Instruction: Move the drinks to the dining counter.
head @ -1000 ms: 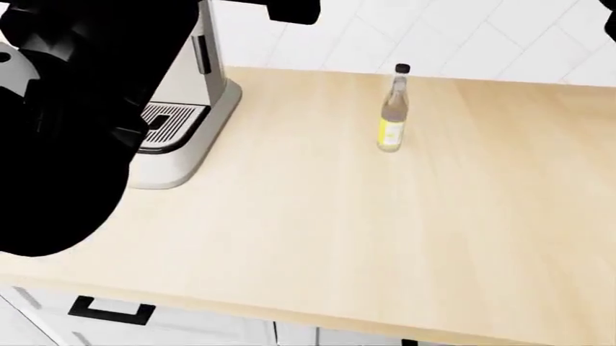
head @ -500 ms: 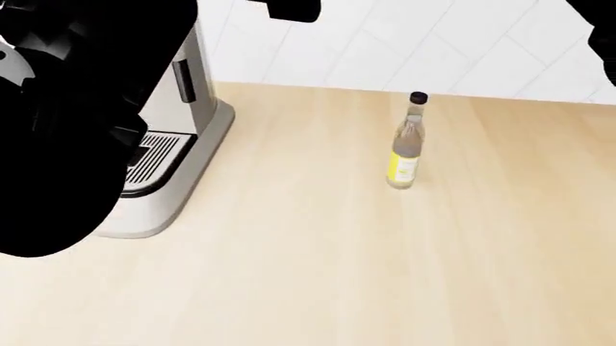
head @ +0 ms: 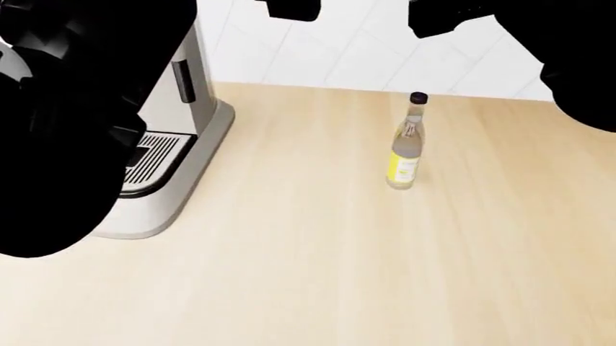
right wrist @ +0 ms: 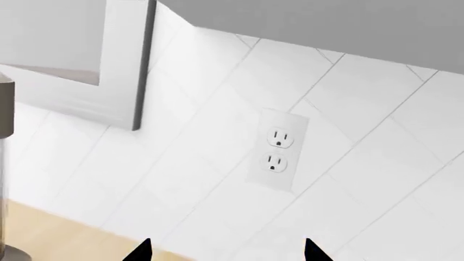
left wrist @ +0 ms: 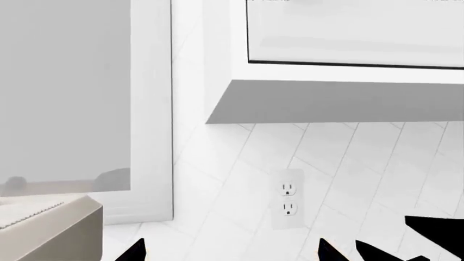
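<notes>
A: Obs 1, head view. One drink visible: a bottle [head: 405, 142], upright on the wood counter [head: 308, 252], towards the back, near the tiled wall [head: 366, 50].

B: Appearance?

A: Clear glass, slim neck, black cap, yellow label on the lower body. Contents look pale. Nothing touches it.

B: Neighbours?

A: Coffee machine [head: 164, 144], silver-grey with a slotted drip tray, well apart from the bottle on the robot's left. Bare wood between them.

B: Arms?

A: Left arm [head: 68, 122] is a large black mass covering much of the coffee machine. Right arm [head: 549, 50] enters at the upper right, above and beside the bottle, not in contact.

B: End effector states?

A: Left end effector [left wrist: 228, 253]: only black tips at the edge of the left wrist view, set well apart, nothing between them. Reads as wide. Right end effector [right wrist: 226, 251]: two black tips [right wrist: 139, 251] at the edge of the right wrist view, likewise spread, gap empty. Wide too.

B: What do the wrist cameras face?

A: Both face the wall. Left wrist view: a white double outlet [left wrist: 288, 198], a white cabinet [left wrist: 340, 60] above it, a grey framed panel [left wrist: 73, 92] alongside. Right wrist view: outlet [right wrist: 277, 151] again on the diagonal tile, a strip of counter [right wrist: 65, 231] below it.
</notes>
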### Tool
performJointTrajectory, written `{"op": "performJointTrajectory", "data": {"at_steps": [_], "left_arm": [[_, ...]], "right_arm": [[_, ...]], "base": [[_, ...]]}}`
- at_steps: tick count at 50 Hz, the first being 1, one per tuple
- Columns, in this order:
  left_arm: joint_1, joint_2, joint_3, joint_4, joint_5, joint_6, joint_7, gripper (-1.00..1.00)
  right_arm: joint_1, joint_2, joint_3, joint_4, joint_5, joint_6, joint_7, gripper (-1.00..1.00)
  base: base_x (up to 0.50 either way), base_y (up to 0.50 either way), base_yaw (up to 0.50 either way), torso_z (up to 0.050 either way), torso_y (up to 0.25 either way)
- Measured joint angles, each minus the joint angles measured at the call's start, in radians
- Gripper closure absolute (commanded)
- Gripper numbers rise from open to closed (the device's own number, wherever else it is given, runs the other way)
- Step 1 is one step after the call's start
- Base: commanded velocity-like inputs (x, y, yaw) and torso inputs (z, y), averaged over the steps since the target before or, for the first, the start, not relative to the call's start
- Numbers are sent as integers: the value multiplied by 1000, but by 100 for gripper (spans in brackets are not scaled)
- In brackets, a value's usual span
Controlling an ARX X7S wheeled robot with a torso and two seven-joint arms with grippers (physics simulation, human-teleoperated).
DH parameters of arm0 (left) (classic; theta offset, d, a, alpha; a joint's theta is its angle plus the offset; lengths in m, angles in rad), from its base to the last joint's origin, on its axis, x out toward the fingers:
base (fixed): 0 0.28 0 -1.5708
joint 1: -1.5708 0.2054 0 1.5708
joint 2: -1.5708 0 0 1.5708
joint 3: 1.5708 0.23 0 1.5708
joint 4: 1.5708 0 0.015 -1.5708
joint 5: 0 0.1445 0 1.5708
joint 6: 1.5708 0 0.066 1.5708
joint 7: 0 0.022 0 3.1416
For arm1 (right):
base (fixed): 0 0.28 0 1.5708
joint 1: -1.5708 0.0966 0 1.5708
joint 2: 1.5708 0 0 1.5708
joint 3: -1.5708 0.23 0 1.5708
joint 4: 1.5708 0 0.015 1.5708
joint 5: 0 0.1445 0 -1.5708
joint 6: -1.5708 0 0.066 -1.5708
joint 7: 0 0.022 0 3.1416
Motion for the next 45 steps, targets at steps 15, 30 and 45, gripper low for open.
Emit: {"op": "performJointTrajectory", "data": {"at_steps": [15,30,45], "left_arm": [[-2,0,0,1,-1,0,-2,-100],[-1,1,2,0,-2,0,-1,-100],[-3,1,2,1,-3,0,-3,-100]], "right_arm": [[-50,-6,11,17,3,-43,-7,-100],[-119,-9,23,47,31,-79,-18,-100],[-195,-19,27,82,60,-114,-41,-100]], "base": [[0,0,0,0,0],[0,0,0,0,0],[0,0,0,0,0]]}}
